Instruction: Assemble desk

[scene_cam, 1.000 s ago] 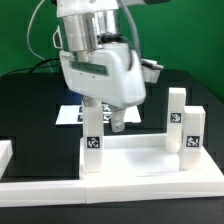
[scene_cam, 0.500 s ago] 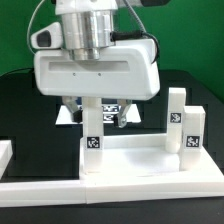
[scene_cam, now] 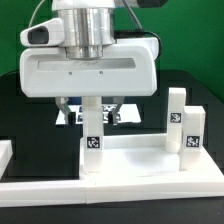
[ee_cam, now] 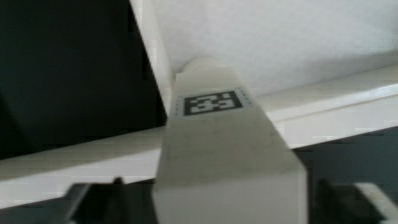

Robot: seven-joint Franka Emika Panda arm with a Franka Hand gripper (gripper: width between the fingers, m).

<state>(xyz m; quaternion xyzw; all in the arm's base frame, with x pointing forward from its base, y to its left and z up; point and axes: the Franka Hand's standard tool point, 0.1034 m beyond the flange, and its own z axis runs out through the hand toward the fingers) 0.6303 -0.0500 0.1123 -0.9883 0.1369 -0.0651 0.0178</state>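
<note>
I'm looking at the leg (scene_cam: 92,128) standing upright just left of centre in the exterior view, its small tag facing the camera low on the post. It rises from the near left corner of the tabletop (scene_cam: 135,165), the white rimmed tray that fills the lower middle of that frame. Two more legs (scene_cam: 183,122) stand side by side at the right of the frame, well apart from the first.

The leg's long axis runs straight up, and its top disappears directly under my gripper (scene_cam: 91,106), which hangs over it at centre frame. So the part lies right below the gripper, in line with it, not off to either side. The two fingers (scene_cam: 66,108) drop down on either side of the post. In the wrist view the leg (ee_cam: 222,150) fills the middle of the picture, tag (ee_cam: 215,101) toward its far end, with a dark fingertip showing at each lower corner, flanking the post.

The jaws look spread around the leg, with a sliver of gap in the wrist view, but I can't tell for sure whether the pads touch it. My guess is the coming move is a grip and a twist about that vertical axis, to seat the leg in its corner socket.

The black worktop (scene_cam: 30,110) lies behind.
</note>
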